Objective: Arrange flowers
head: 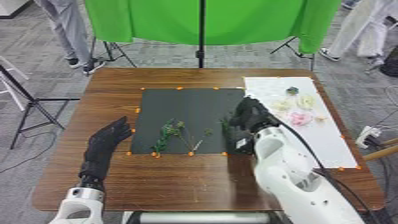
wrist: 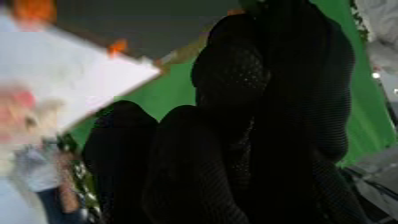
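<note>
In the head view my right hand [head: 251, 114] is over the right part of the black sheet [head: 191, 102], its fingers and thumb pinching a dark green sprig [head: 226, 127]. The right wrist view shows my right hand [wrist: 293, 85] with thumb against fingers and a bit of green at the tips. My left hand [head: 107, 140] stays open, left of the sheet. A leafy green stem [head: 165, 132] and thin stems with small heads [head: 180, 125] lie on the black sheet. Pink [head: 300, 119] and pale yellow flowers [head: 306, 102] lie on the white sheet [head: 311, 145].
A small dark bloom [head: 292, 91] lies near the back of the white sheet. Orange markers [head: 190, 154] line the black sheet on the brown table [head: 178, 190]. A green backdrop [head: 160, 22] hangs on a stand behind the table.
</note>
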